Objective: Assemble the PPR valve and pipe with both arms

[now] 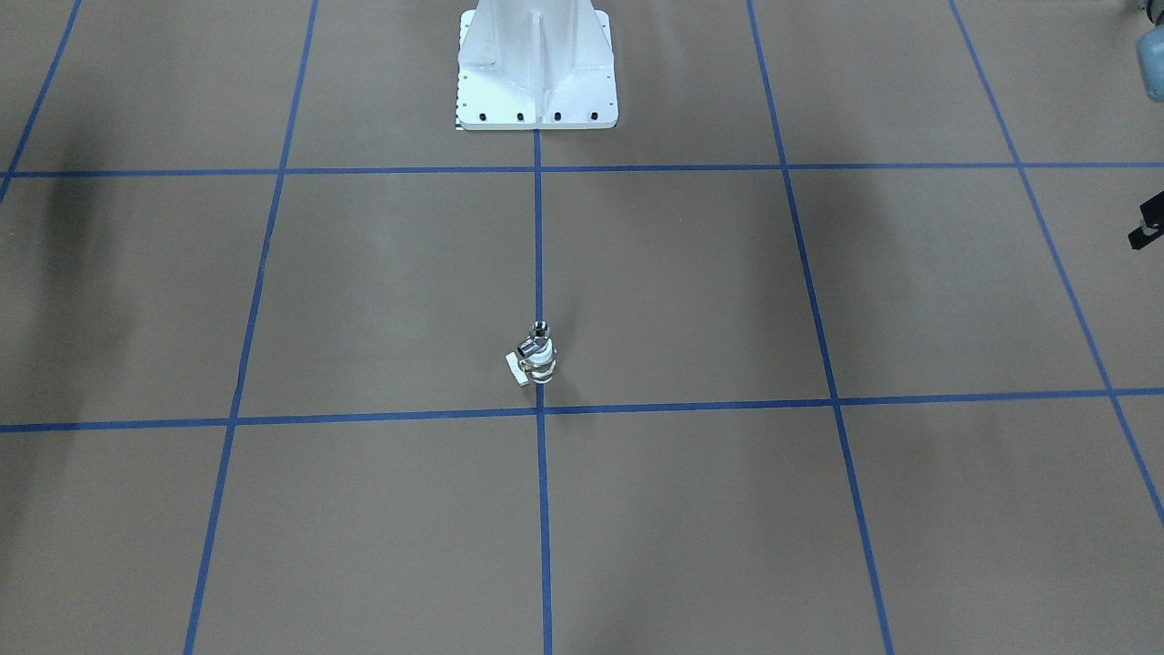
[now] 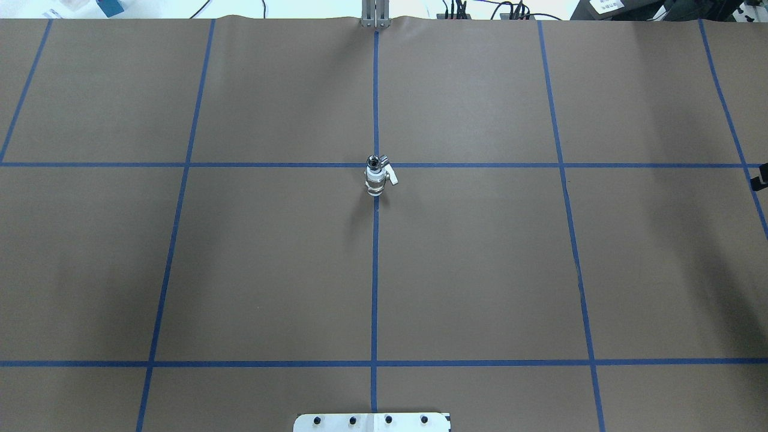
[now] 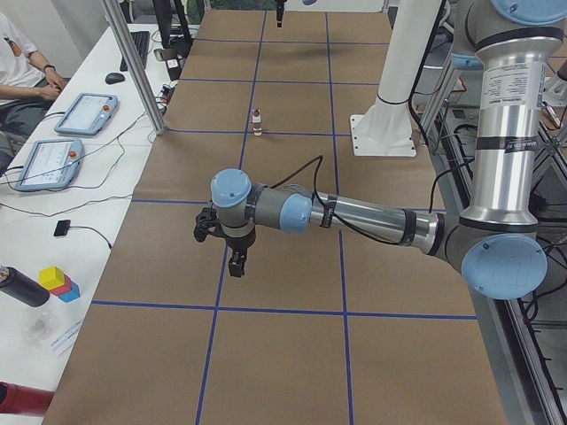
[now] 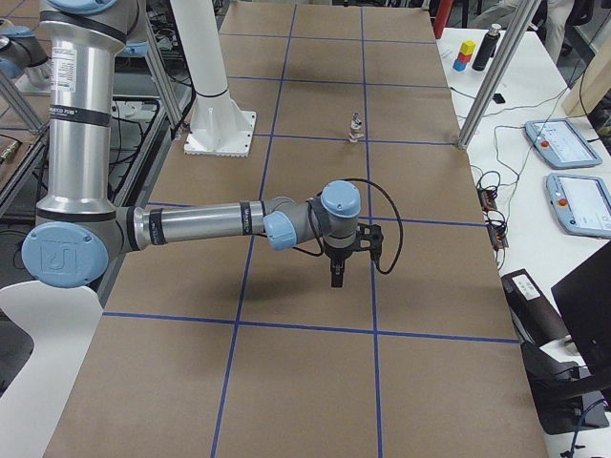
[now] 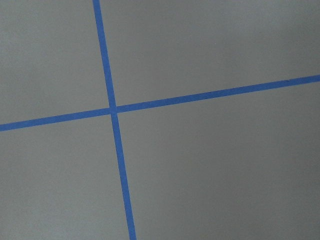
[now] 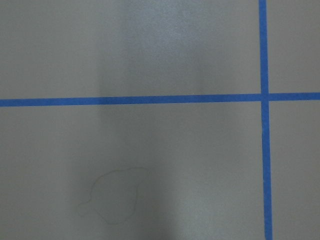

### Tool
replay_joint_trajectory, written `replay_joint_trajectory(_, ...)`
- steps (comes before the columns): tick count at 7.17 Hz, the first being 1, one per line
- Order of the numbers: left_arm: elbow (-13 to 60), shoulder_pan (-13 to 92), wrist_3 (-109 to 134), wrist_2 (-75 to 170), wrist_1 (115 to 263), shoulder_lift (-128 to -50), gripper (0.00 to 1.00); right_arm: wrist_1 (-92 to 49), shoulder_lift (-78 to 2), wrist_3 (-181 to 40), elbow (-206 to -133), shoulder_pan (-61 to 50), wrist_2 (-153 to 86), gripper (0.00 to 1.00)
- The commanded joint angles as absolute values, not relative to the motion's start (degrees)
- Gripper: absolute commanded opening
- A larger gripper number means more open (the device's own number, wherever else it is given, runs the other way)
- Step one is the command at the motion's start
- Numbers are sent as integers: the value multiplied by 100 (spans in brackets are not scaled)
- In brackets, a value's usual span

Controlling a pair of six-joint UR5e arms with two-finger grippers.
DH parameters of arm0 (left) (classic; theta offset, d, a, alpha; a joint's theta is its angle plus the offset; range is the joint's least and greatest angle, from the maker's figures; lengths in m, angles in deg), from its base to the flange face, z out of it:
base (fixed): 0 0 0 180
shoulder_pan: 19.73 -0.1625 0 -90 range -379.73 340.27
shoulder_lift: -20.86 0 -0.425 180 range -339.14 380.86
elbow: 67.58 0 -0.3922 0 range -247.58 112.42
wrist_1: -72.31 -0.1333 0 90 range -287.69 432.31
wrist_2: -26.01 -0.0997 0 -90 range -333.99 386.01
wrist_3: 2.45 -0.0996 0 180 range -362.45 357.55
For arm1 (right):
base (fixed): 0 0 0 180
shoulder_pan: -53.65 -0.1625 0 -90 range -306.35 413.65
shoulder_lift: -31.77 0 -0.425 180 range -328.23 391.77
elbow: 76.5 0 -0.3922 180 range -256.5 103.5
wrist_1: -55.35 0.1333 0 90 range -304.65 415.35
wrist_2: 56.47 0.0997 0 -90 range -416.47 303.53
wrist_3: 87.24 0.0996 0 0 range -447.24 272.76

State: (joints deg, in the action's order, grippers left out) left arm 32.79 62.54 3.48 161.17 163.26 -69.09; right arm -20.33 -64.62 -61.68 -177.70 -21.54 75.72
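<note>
The PPR valve [image 1: 538, 364] stands upright on the centre blue tape line, its pale handle pointing sideways. The chrome pipe [image 1: 538, 336] sits on top of it, joined to it. Both show in the overhead view, valve [image 2: 375, 181] and pipe [image 2: 374, 161]. Neither gripper touches them. My left gripper [image 3: 234, 258] hangs over bare table far from them, pointing down. My right gripper [image 4: 336, 271] hangs the same way at the other end. Only slivers of them show at the edges of the front and overhead views, so I cannot tell whether they are open or shut.
The white pedestal base [image 1: 536, 82] stands at the robot's edge of the brown, blue-taped table [image 2: 480, 270]. Aluminium posts [image 3: 133, 66] and a side desk with tablets [image 3: 84, 113] run along the far edge, where a person sits.
</note>
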Motion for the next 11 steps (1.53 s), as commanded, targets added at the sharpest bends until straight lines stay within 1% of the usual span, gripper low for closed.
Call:
replay_joint_trajectory(1, 3427, 6254, 414, 16127, 16363, -6871, 99, -1927, -6500, -6158, -17723, -2158, 7572, 99)
replay_joint_trajectory(11, 3736, 6254, 449, 16145, 16363, -6853, 99, -1927, -6438, -6132, -17766, -2158, 7572, 99)
